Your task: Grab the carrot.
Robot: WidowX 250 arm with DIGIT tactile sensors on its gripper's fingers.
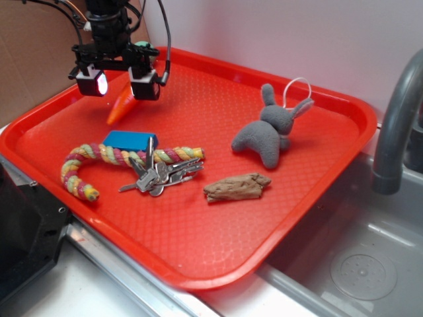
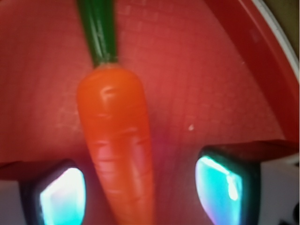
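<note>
Step in hand: the approach was judged complete and the grasp itself not yet made; the gripper (image 1: 117, 82) was seen lowered over the carrot (image 1: 121, 109) at the far left part of the red tray (image 1: 198, 264)
Carrot position: it was seen lying on the tray floor, tapered end pointed toward the tray's front, green stem (image 2: 99, 30) toward the far rim; in the wrist view the orange body (image 2: 119, 154) was framed between the two fingertips (image 2: 63, 197)
Finger state: the jaws were held spread apart, one pad on each side of the carrot, with a gap left on both sides and nothing gripped
Next move, as judged: a short further descent, if any was needed, then the jaws brought together across the carrot's thicker middle
Neighbours: the rope toy (image 1: 82, 165), blue block (image 1: 129, 140) and keys (image 1: 157, 177) were seen nearer the front, apart from the carrot
</note>
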